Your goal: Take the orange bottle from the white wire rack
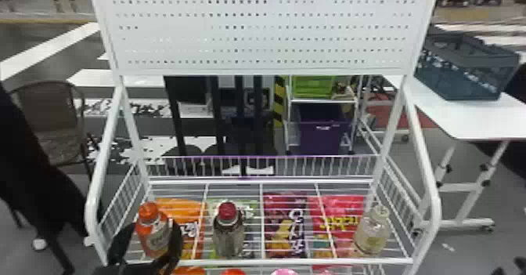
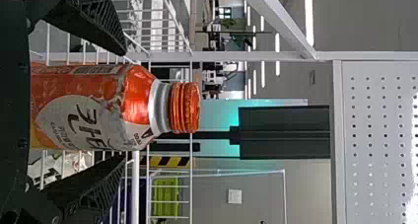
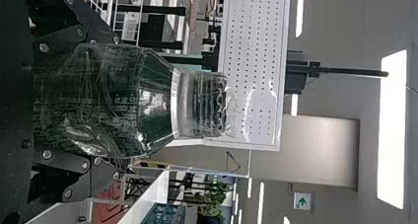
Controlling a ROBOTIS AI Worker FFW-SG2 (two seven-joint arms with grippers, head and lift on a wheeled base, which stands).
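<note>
Standing between the left gripper's (image 1: 154, 226) fingers (image 2: 93, 19): the orange bottle (image 2: 93, 105).

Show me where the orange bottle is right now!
In the head view, the orange bottle is at the front left of the white wire rack, left of the red-capped bottle, between the fingers of the left gripper.

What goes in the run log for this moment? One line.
left pincer: open around upright orange plastic bottle | bottle: on white wire rack | right pincer: holding clear plastic bottle
</note>
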